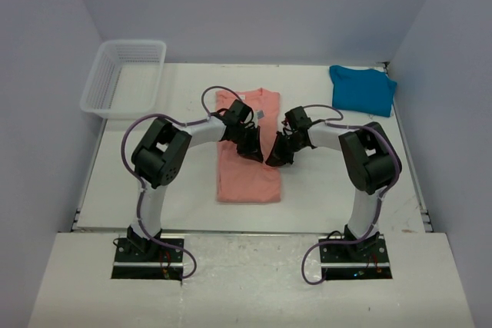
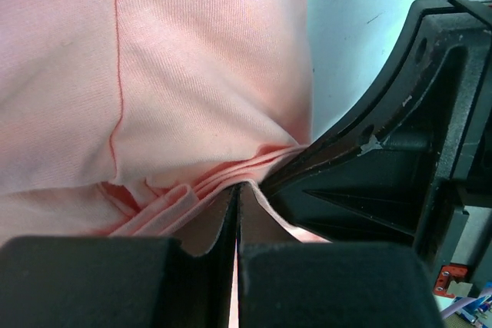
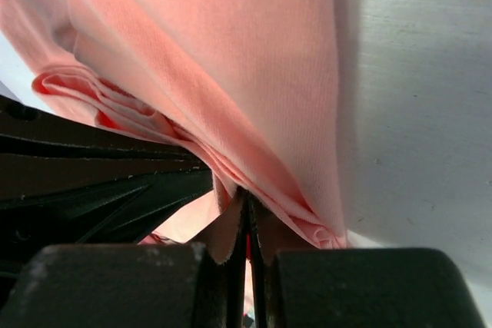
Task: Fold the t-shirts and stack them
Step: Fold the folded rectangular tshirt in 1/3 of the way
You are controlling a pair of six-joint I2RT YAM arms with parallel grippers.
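The salmon-pink t-shirt (image 1: 247, 170) lies in a long folded strip at the table's middle, neck label toward the far end. My left gripper (image 1: 250, 148) and right gripper (image 1: 275, 156) meet close together at its right edge, about halfway along. In the left wrist view the left gripper (image 2: 237, 190) is shut on bunched pink cloth (image 2: 192, 97). In the right wrist view the right gripper (image 3: 247, 194) is shut on the layered pink edge (image 3: 231, 74). The teal-blue t-shirt (image 1: 363, 88) lies folded at the far right corner, away from both grippers.
A white mesh basket (image 1: 123, 78) stands at the far left corner. Grey walls close in the table on three sides. The white tabletop (image 1: 330, 182) shows bare to the right of the pink shirt.
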